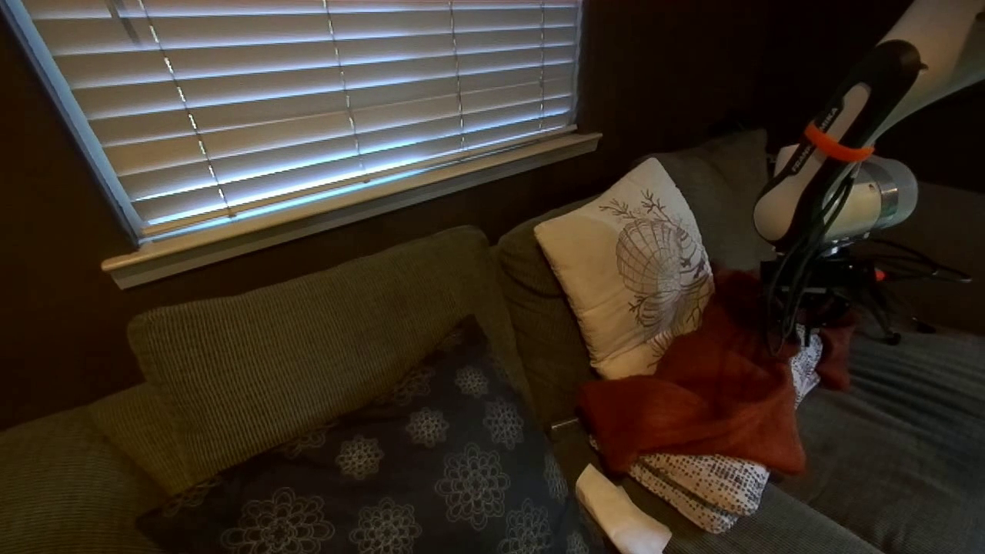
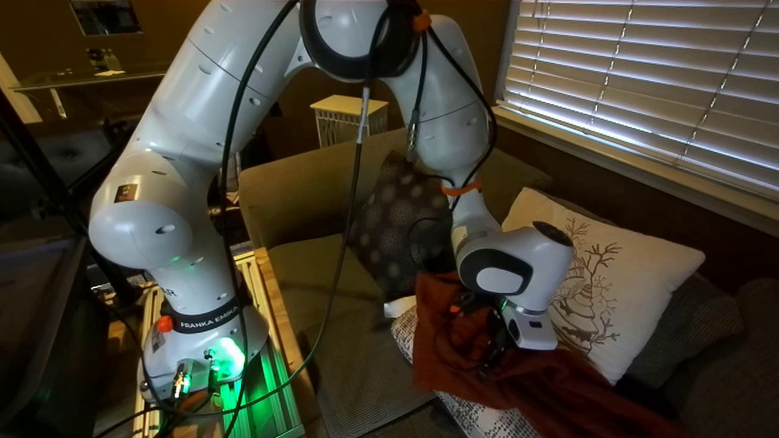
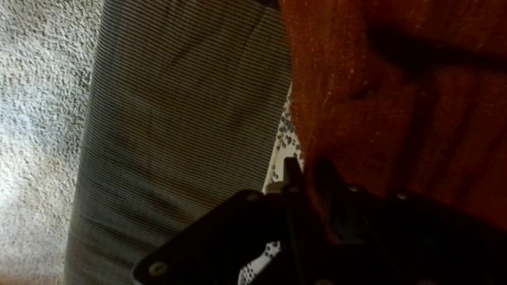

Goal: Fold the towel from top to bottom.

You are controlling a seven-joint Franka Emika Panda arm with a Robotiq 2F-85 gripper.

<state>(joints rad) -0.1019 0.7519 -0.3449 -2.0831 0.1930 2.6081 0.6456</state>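
In the wrist view, well left of the black, two-fingered claw (image 3: 309, 163) lies pale, pebbly carpet (image 3: 39, 118); nearer the claw, a grey-brown, finely ribbed sofa cushion (image 3: 178, 99); just beside it, a strip of white, dark-speckled fabric (image 3: 284, 148). The claw's fingers stand slightly apart, the creased, woven, rust-red towel (image 3: 396, 118) showing between them and spreading to their right; contact cannot be told.
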